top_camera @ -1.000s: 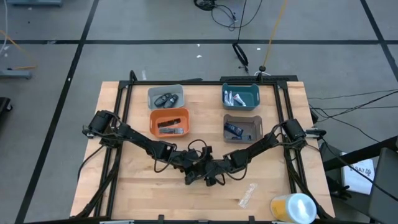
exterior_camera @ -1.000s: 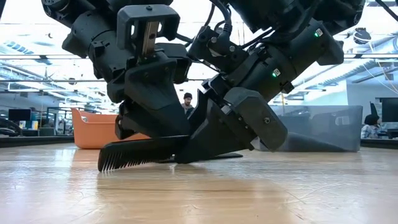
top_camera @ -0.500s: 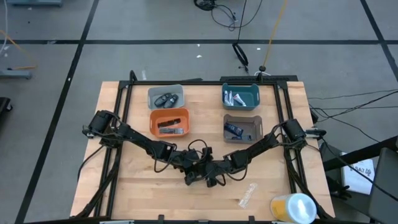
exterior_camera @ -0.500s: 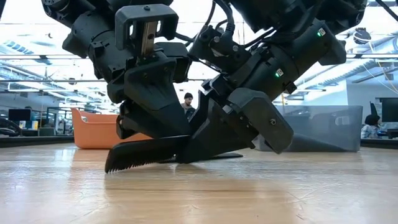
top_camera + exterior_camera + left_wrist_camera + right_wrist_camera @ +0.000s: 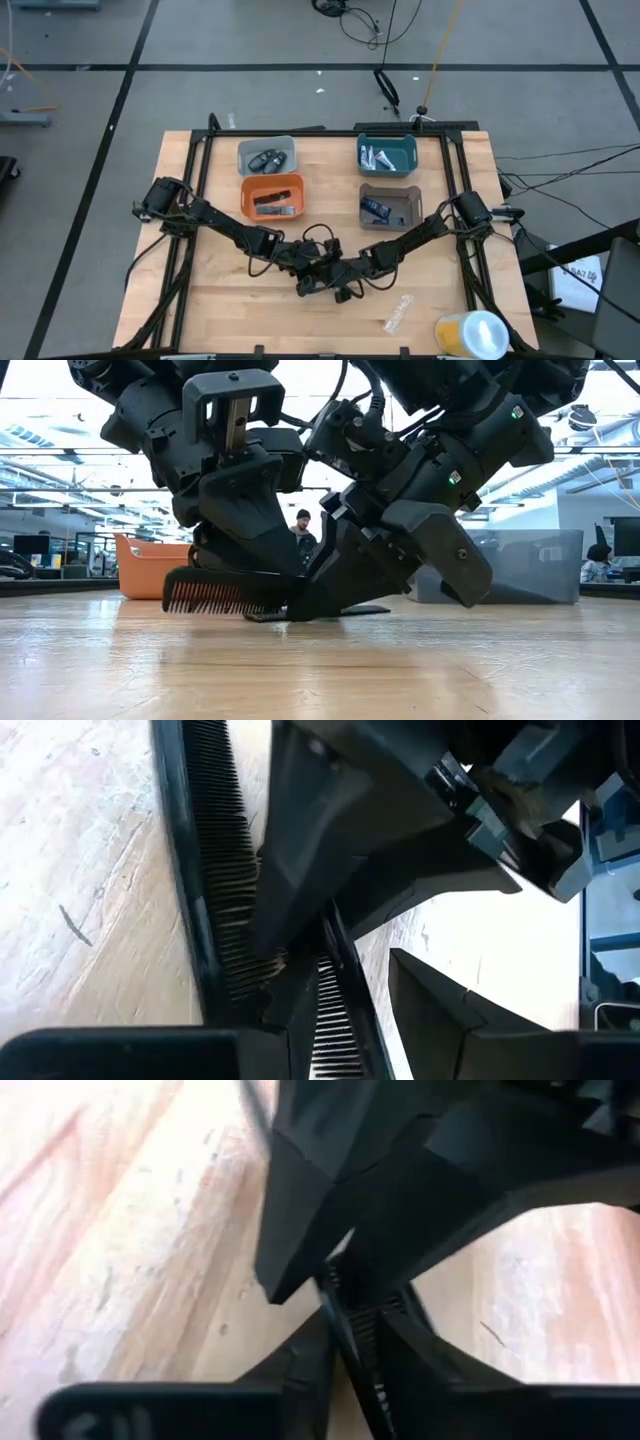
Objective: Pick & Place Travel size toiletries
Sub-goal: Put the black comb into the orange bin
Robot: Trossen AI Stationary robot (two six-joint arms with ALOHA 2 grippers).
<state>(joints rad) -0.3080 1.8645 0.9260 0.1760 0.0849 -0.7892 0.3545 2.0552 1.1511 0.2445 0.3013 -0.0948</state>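
Both arms meet low over the table's middle, a little toward its front edge. A black comb [image 5: 225, 593] sticks out level toward the table's left, teeth down, just above the wood. My left gripper [image 5: 312, 278] is shut on a comb from the left. My right gripper [image 5: 340, 280] comes in from the right and is shut on a comb too. The left wrist view shows two toothed strips side by side, a wide one [image 5: 205, 870] and a narrow one [image 5: 335, 1010]. A thin black piece [image 5: 352, 610] lies on the wood under the right gripper. My left gripper pinches the narrow toothed strip [image 5: 335, 1015] between its two fingers, which slant down from the table's left and lie along it. The right gripper's finger [image 5: 320, 830] covers the strip farther on. My right gripper pinches a thin toothed strip [image 5: 352, 1335] between its two fingers, slanting down from the table's right. The left gripper's fingers [image 5: 330, 1170] crowd the same spot, so whether this is the strip the left holds, I cannot tell.
Four small bins stand at the back: grey [image 5: 266, 157], orange [image 5: 272, 196], teal [image 5: 386, 154] and brown-grey [image 5: 388, 205], each with small items in it. A clear wrapper [image 5: 399, 312] and a yellow-and-white cylinder [image 5: 470, 332] lie at the front right.
My right gripper has closed its fingers and tipped a little at the comb. The comb's free left end, which rested on the wood with the comb slanting, has risen, and the comb now lies level above the table.
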